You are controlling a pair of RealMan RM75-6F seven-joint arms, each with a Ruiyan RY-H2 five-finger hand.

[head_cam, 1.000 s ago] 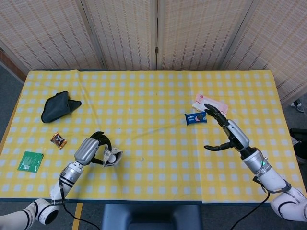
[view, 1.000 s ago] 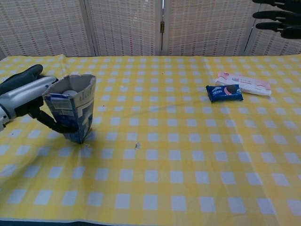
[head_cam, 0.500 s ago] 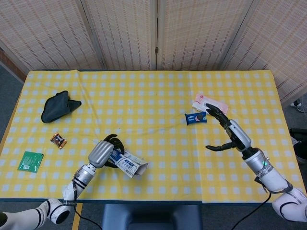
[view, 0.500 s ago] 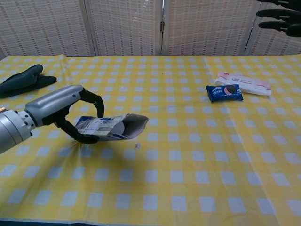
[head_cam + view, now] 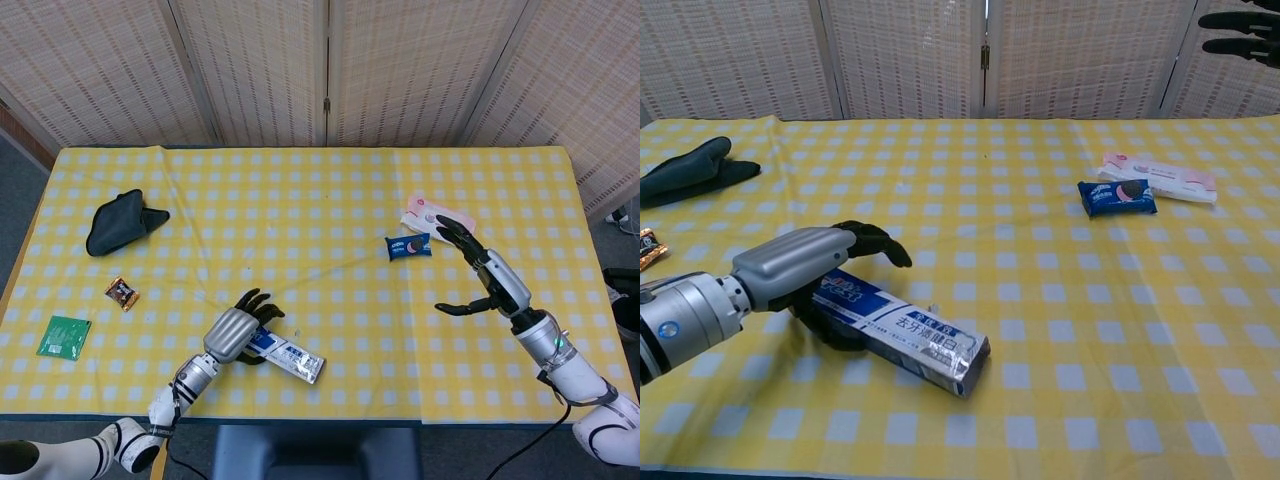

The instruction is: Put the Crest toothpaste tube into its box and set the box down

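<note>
Chest view: left hand [image 5: 810,262] fingers spread over box [image 5: 902,331] lying flat; right hand [image 5: 478,276] wide.

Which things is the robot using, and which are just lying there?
Using:
long blue-and-white cardboard toothpaste box
left hand, over its left end

Lying about:
blue cookie packet
pink-and-white wipes pack
dark grey cloth
small orange-brown sachet
green square packet

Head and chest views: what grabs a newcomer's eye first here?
The toothpaste box lying flat near the front edge of the yellow checked table, with the left hand over its left end, fingers spread. Next, the right hand open in the air at the right, close to the cookie pack and pink pack.
</note>
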